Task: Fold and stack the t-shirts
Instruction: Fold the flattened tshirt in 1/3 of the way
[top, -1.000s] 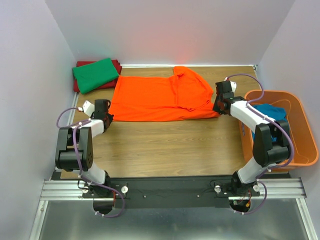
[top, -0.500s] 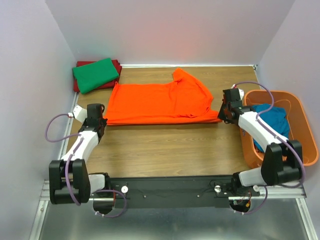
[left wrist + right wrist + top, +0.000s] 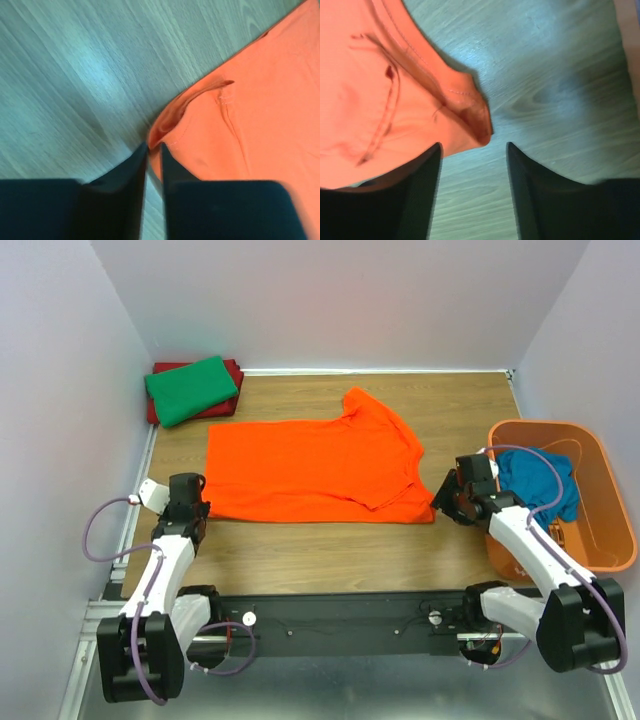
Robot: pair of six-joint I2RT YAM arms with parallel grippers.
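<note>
The orange t-shirt (image 3: pixel 300 465) lies spread flat across the middle of the wooden table, with one sleeve pointing toward the back. My left gripper (image 3: pixel 190 504) sits low at its near left corner. In the left wrist view the jaws (image 3: pixel 154 145) stand a narrow slit apart, with the shirt's hem corner (image 3: pixel 167 117) right at the tips. My right gripper (image 3: pixel 446 502) is at the near right corner. Its jaws (image 3: pixel 473 145) are wide open, and the shirt's corner (image 3: pixel 477 125) lies loose just ahead of them. A folded green t-shirt (image 3: pixel 190 388) rests on a dark red one (image 3: pixel 233 371) at the back left.
An orange plastic basket (image 3: pixel 604 502) stands at the right edge and holds a teal blue t-shirt (image 3: pixel 540 480). It is close beside my right forearm. White walls close in the table at the left, back and right. Bare wood (image 3: pixel 330 550) runs between the shirt and the arm bases.
Both arms pulled back toward the near edge, dragging the orange shirt nearer and flatter. Both grippers went from shut on the shirt's corners to open, the right one much wider.
</note>
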